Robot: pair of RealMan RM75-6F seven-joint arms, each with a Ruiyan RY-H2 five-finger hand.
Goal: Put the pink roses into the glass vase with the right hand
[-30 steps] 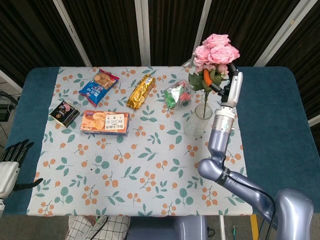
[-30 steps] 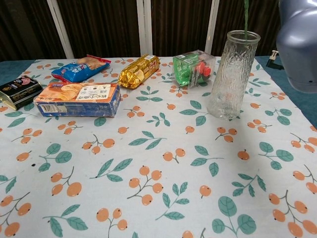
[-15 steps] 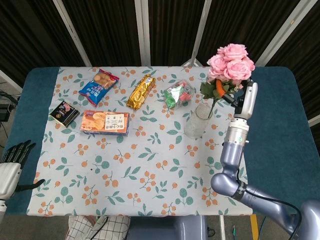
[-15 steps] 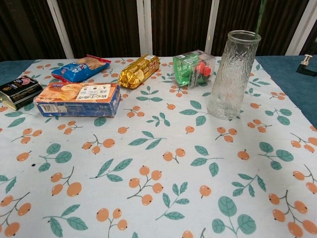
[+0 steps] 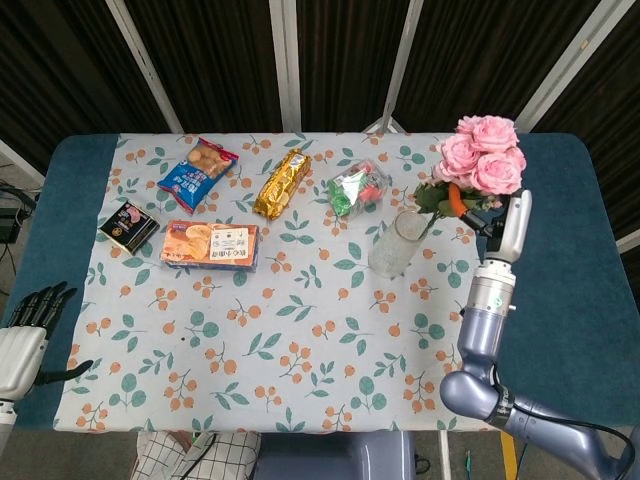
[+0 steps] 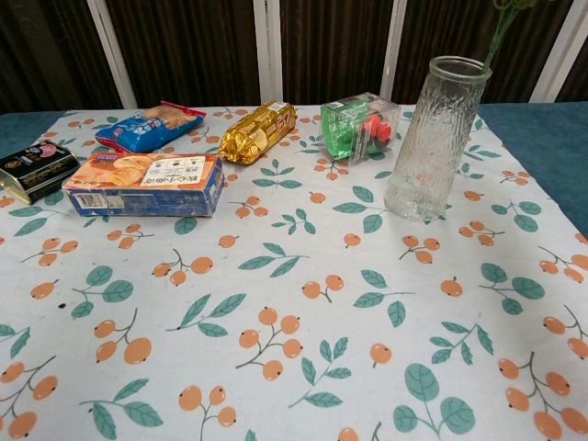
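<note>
The pink roses (image 5: 483,155) hang above the table's right side, their heads out past the glass vase (image 5: 396,245). My right hand (image 5: 470,205) grips the bunch just under the blooms, half hidden by leaves. One green stem (image 6: 499,28) slants down to the vase's mouth. In the chest view the vase (image 6: 430,138) leans to the right, and the hand is out of frame. My left hand (image 5: 25,330) hangs open beside the table's near left edge, holding nothing.
Snacks lie across the back left: a blue bag (image 5: 197,170), a gold pack (image 5: 281,183), a green pack (image 5: 358,190), an orange box (image 5: 210,245) and a black box (image 5: 130,225). The floral cloth (image 5: 300,340) covers the table; blue table edge (image 5: 570,260) shows on the right.
My right hand has carried the roses to the right and slightly nearer. The vase now leans to the right. The right arm has left the chest view.
</note>
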